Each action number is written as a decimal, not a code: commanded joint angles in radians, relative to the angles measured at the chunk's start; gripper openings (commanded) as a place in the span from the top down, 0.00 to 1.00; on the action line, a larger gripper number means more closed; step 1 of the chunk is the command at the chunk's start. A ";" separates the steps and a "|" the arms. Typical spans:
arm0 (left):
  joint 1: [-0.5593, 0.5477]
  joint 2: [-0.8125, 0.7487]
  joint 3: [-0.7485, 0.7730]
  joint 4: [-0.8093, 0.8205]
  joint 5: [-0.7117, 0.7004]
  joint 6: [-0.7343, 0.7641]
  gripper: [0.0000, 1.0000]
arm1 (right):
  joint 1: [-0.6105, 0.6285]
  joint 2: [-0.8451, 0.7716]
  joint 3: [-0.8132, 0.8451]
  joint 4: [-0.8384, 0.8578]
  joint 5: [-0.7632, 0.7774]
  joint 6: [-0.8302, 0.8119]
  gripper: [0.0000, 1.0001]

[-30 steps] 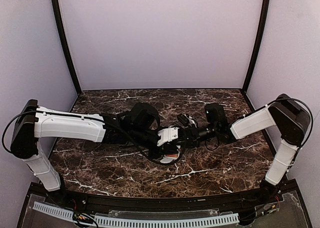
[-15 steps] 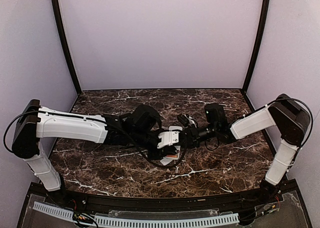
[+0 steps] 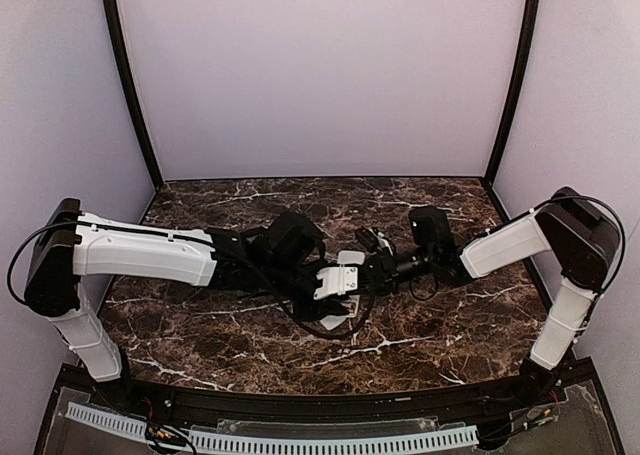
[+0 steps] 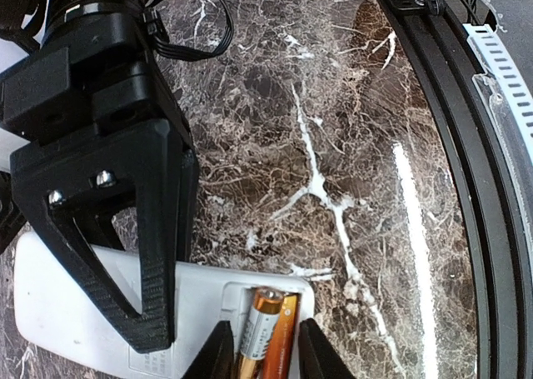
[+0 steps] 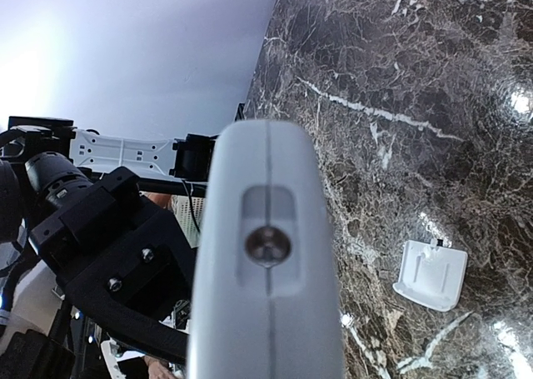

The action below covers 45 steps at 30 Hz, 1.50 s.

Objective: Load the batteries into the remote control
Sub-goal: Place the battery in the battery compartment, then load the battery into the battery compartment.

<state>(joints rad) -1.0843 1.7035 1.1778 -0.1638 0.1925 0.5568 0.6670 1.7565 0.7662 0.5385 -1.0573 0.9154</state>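
Observation:
The white remote control point(image 4: 208, 300) lies back-up with its battery bay open. It also shows in the top view point(image 3: 335, 323). One orange battery point(image 4: 287, 337) lies in the bay. A second battery point(image 4: 260, 329), with an orange tip and a shiny label, sits raised beside it between my left gripper's point(image 4: 268, 354) fingertips, which are opening. My right gripper point(image 3: 366, 268) is shut across the remote's middle, and its black finger point(image 4: 154, 254) crosses the white back. In the right wrist view the remote's end point(image 5: 266, 254) fills the middle.
A small flat white square piece point(image 5: 430, 275) lies on the dark marble table point(image 3: 430, 325) beside the remote. The black table rim point(image 4: 466, 146) and a white perforated strip point(image 3: 300, 440) run along the near edge. Lilac walls close in the back and sides.
My left gripper has sunk slightly over the remote. The orange battery seen below it earlier is now mostly covered. The right arm has held still.

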 commanded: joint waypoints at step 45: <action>0.190 -0.045 -0.247 0.483 0.338 -1.089 0.14 | -0.017 0.025 0.060 0.133 0.084 0.031 1.00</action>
<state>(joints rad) -0.8993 1.6352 0.9283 0.2558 0.4751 -0.4664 0.6556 1.7771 0.8024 0.6567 -0.9825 0.9588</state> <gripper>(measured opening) 0.893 0.140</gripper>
